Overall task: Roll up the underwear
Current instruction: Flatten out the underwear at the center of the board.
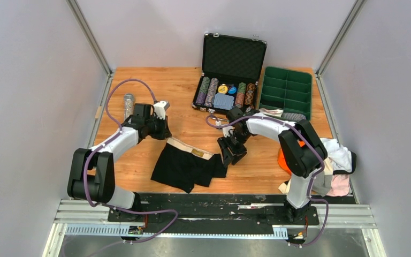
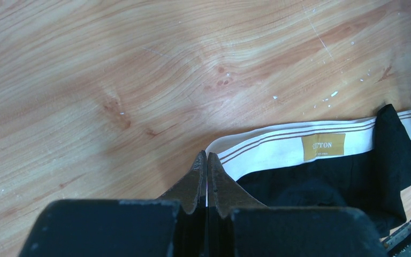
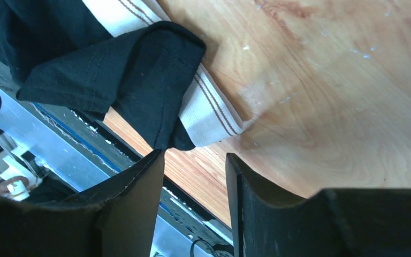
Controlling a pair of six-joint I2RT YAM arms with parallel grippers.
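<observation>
Black underwear point(image 1: 188, 166) lies partly folded over on the table point(image 1: 139, 91), not yet flat for rolling.
Right pincer point(image 3: 195, 160) stands open, empty, at its 3 o'clock edge; left pincer point(image 2: 207, 156) closed on the waistband corner.

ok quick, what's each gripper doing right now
Left gripper: closed, tips at the waistband corner of the black underwear; cloth pinched between them.
Right gripper: open, holding nothing, just beside the underwear.
</observation>
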